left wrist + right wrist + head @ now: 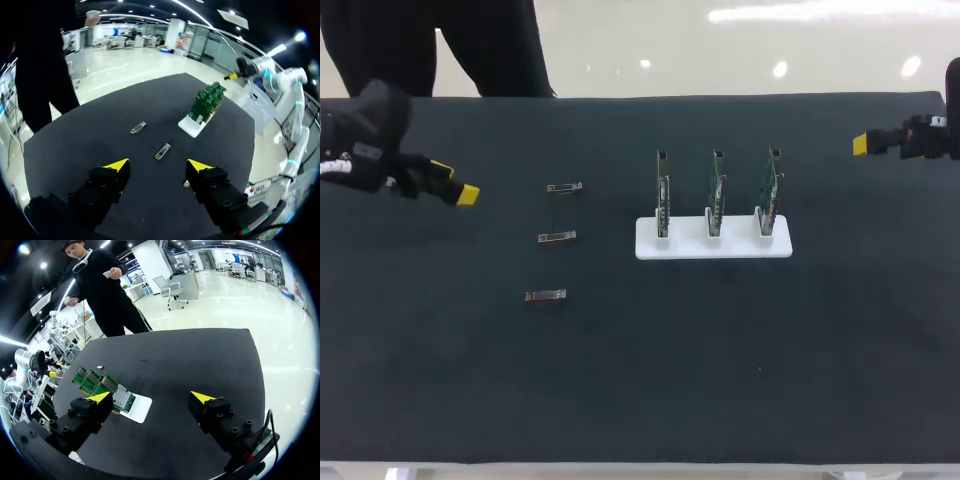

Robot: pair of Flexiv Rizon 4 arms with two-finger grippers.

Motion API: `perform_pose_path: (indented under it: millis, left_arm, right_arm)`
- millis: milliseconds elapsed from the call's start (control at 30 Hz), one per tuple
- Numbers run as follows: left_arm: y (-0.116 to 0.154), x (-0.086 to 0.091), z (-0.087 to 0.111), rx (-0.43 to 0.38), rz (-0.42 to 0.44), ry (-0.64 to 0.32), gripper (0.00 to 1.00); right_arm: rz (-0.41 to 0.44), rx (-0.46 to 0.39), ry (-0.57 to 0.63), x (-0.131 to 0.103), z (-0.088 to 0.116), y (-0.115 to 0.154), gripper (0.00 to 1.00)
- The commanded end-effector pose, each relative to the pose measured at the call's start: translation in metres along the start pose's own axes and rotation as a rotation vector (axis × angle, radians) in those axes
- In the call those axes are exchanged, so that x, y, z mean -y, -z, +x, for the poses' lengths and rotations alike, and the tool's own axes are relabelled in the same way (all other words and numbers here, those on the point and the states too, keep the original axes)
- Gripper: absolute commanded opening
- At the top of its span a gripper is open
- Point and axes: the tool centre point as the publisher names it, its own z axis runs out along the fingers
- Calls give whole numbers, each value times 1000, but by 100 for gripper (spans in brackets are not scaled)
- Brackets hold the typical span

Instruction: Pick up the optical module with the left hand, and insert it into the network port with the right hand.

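Both fingers of my left gripper point(158, 165) spread wide, empty, above the table point(620, 400) at its left end. Next, three optical modules point(564, 187) point(557, 237) point(546, 296) lie flat in a column, apart. Then three circuit boards point(717, 195) upright in a white holder point(715, 249). Far right, my right gripper point(151, 397) wide open, empty.

1. A dark table point(620, 380) carries everything.
2. A white base point(713, 247) lies on it, holding three upright circuit boards point(717, 190).
3. Left of the base, well apart from it, lie the far module point(564, 187), the middle module point(557, 237) and the near module point(546, 296).
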Motion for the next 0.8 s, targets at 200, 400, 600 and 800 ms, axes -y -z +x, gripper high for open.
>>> perform_pose_path:
  millis: [200, 400, 600, 800]
  left_arm:
    - [-13, -5, 5, -280, 27, -493, 100]
    - [-11, 3, 9, -207, 21, -407, 100]
    - [-11, 3, 9, -207, 21, -407, 100]
    - [-15, 5, 9, -232, 17, -468, 100]
  right_arm:
    - [6, 0, -1, -1, 0, 1, 100]
    - [6, 0, -1, -1, 0, 1, 100]
    - [6, 0, -1, -1, 0, 1, 100]
    - [6, 0, -1, -1, 0, 1, 100]
